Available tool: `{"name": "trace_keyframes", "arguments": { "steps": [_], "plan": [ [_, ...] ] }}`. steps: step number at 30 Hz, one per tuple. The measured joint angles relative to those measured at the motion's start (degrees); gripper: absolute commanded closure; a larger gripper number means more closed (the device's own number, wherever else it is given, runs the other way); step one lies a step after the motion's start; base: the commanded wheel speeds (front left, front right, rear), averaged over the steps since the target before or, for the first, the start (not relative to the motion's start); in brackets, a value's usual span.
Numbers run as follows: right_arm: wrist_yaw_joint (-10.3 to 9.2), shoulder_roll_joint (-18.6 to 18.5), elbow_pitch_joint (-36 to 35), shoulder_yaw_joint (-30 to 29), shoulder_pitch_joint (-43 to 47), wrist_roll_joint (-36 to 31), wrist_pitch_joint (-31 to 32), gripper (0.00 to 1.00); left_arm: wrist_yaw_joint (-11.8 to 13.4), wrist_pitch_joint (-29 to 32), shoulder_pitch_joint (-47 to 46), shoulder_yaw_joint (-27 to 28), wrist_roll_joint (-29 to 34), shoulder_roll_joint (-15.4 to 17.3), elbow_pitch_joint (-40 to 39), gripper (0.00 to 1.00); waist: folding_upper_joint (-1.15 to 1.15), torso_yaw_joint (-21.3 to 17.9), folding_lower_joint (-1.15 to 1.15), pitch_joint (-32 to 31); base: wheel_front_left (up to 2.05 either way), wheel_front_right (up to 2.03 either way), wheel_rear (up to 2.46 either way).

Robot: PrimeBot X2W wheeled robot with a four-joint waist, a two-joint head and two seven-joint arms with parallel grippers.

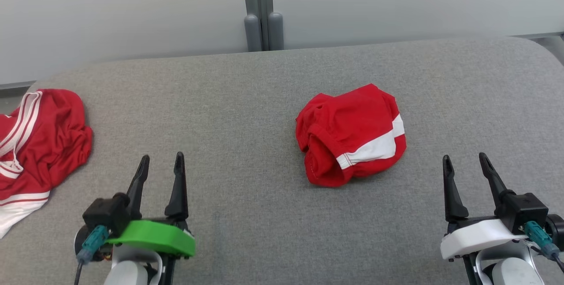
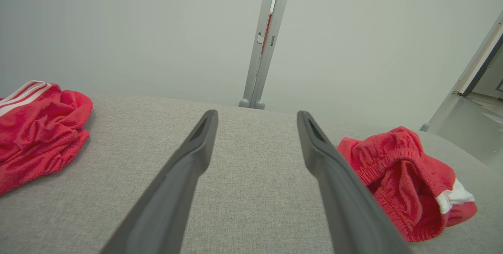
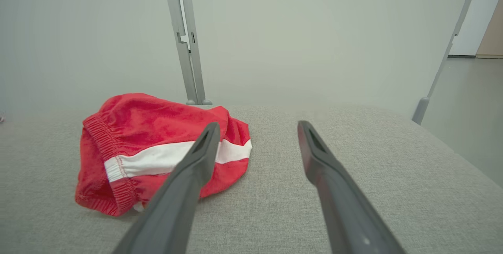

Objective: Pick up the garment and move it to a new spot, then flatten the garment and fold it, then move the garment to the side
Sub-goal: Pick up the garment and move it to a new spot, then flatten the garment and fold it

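Observation:
A crumpled red garment with a white band and an elastic waistband lies bunched on the grey padded table, right of centre. It also appears in the left wrist view and the right wrist view. My left gripper stands open at the near left, with nothing between its fingers. My right gripper stands open at the near right, a short way right of and nearer than the bundle, also with nothing in it.
A second red garment with white stripes lies rumpled at the table's left edge. A grey post stands behind the table's far edge, between pale wall panels. Bare grey surface stretches between the two garments.

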Motion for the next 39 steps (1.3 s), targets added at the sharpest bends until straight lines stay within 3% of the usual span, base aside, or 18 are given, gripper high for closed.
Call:
{"name": "trace_keyframes", "arguments": {
  "steps": [10, 29, 34, 39],
  "plan": [
    [0.00, -0.01, -0.93, -0.58, 2.32, -2.18, 0.00, 0.00, -2.01, 0.00, 6.93, 6.24, 1.94, -1.24, -2.49, 0.00, 0.00, -0.15, 0.00, -1.64, 0.00, 0.00, 0.00],
    [0.00, -0.01, -0.77, 0.05, 2.22, -1.33, -0.01, 0.00, -2.24, 0.00, 7.74, 4.83, 1.86, -1.54, -3.07, 0.00, 0.00, -0.28, 0.00, -1.04, 0.00, 0.00, 0.00],
    [0.00, -0.01, -0.68, 0.69, 1.84, -1.09, 0.00, 0.00, -2.24, 0.00, 6.60, 1.94, 0.54, -1.26, -3.15, 0.00, 0.00, -1.41, 0.00, -0.66, 0.00, 0.00, 0.00],
    [0.01, 0.00, -0.75, 1.97, 0.86, -0.48, 0.00, 0.00, -2.24, 0.00, 2.05, -7.33, -2.77, -0.82, -0.90, 0.00, 0.00, -3.87, 0.00, 0.16, 0.00, 0.00, 0.00]
  ]
}}
